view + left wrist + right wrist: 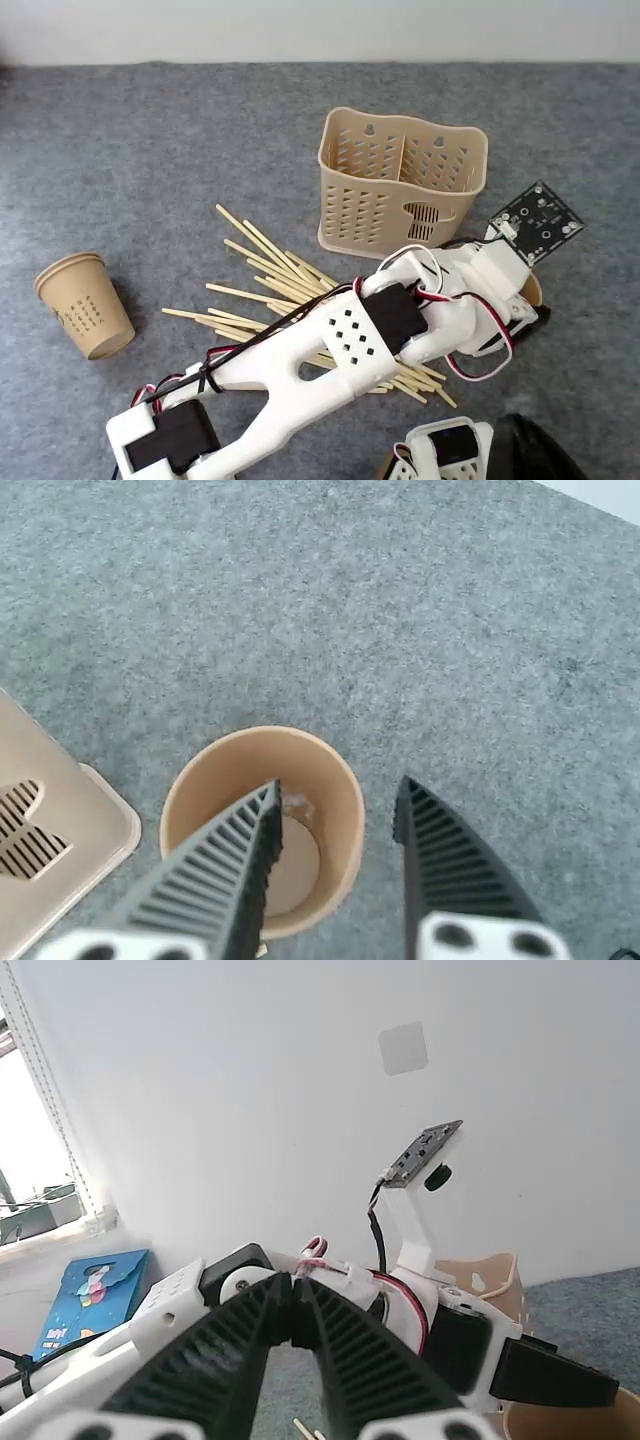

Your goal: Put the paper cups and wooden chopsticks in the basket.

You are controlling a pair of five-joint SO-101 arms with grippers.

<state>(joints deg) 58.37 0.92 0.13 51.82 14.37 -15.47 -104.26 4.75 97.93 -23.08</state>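
Observation:
A tan paper cup [325,790] stands upright on the grey mat just beside the basket [40,810]. My left gripper [338,788] is open above the cup's rim, neither finger inside it yet. From above, the left arm [400,320] lies over the chopsticks [270,280] and covers most of that cup [530,290]. A second paper cup [85,305] sits far left. The slotted beige basket [400,180] stands at the back. My right gripper [295,1312] is shut on nothing, raised and facing the left arm.
The wooden chopsticks lie scattered in a loose pile between the far-left cup and the basket. The right arm's base [445,450] sits at the front edge. A blue book [90,1290] lies off the mat by the wall.

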